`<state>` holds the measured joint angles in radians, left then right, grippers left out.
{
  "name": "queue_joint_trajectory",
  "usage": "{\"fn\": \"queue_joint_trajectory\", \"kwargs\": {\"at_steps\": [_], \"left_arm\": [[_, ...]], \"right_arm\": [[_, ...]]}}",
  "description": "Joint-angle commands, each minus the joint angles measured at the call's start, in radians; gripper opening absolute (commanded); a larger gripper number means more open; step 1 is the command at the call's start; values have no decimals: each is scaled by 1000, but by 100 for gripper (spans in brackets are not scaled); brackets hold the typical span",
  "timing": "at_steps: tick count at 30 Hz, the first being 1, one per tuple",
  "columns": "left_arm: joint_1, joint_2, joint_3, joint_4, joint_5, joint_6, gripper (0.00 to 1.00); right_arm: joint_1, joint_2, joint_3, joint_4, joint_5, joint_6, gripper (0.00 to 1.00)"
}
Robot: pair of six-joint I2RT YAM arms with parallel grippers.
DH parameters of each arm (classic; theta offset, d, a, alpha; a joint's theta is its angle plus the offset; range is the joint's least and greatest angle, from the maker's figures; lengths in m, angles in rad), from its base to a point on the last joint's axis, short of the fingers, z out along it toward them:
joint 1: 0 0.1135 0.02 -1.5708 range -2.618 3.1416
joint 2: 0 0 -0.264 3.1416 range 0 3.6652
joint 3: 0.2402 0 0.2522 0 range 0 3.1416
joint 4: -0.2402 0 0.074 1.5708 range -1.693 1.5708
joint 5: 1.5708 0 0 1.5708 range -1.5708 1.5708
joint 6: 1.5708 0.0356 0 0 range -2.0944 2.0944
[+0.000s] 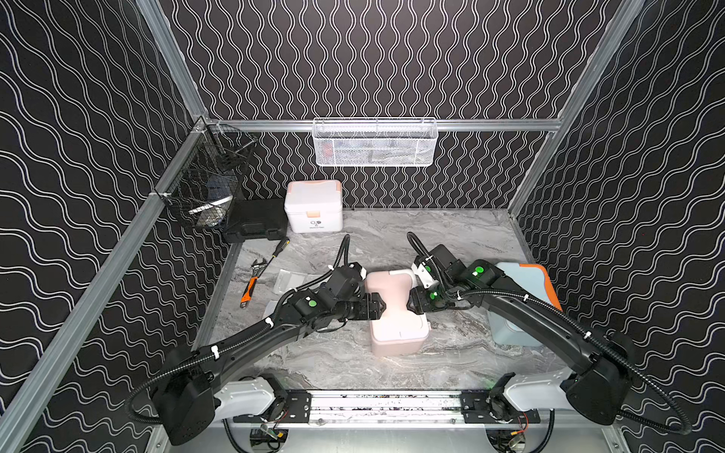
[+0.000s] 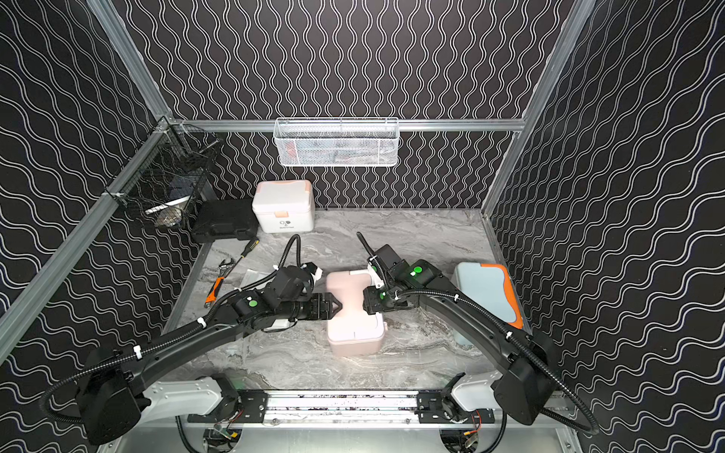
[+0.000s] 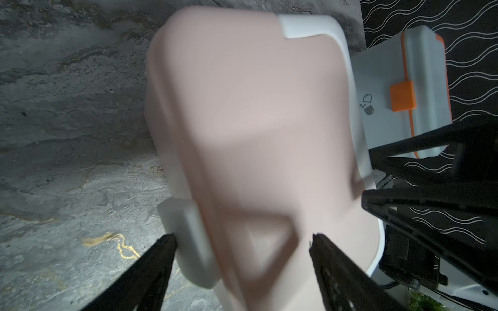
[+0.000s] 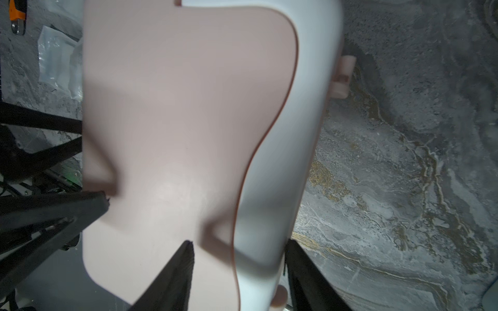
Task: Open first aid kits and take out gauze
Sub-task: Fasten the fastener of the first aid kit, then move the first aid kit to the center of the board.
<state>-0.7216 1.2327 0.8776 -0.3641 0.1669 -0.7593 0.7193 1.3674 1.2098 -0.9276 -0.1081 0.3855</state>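
Pink kit [image 1: 397,333]: smooth matte plastic with rounded corners and a white handle [image 4: 283,161]. It stands mid-table on the grey marble-look top [image 1: 451,353]. The left gripper [image 1: 383,309] and right gripper [image 1: 410,304] flank it. Both have their fingers apart, and the right pair straddles the handle. The blue kit [image 3: 382,80] has an orange latch [image 3: 403,97] and a printed pill icon. A crinkly gauze packet [image 1: 288,280] lies on the table to the left.

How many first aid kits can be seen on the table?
3. The white kit stands back left, the pink kit in the middle, the blue kit at right, partly behind the right arm. No other shows.
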Motion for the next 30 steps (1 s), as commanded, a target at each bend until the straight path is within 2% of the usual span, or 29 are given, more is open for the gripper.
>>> {"fn": "queue_joint_trajectory", "kwargs": {"at_steps": [1, 12, 17, 23, 28, 30], "left_arm": [[-1, 14, -8, 71, 39, -18, 83], [-1, 31, -27, 165, 86, -56, 83], [-1, 27, -53, 190, 64, -69, 84], [-1, 67, -68, 258, 54, -108, 89], [-2, 148, -54, 355, 45, -159, 89], [-5, 183, -52, 400, 34, -185, 90]], "right_arm": [[0, -5, -7, 29, -23, 13, 56], [0, 14, -17, 53, -39, 16, 55], [-11, 25, -11, 66, -27, 18, 59], [-89, 23, -34, 138, -52, 24, 68], [-202, -1, -40, 173, -51, 18, 77], [-239, -21, -32, 171, -18, 15, 87]]}}
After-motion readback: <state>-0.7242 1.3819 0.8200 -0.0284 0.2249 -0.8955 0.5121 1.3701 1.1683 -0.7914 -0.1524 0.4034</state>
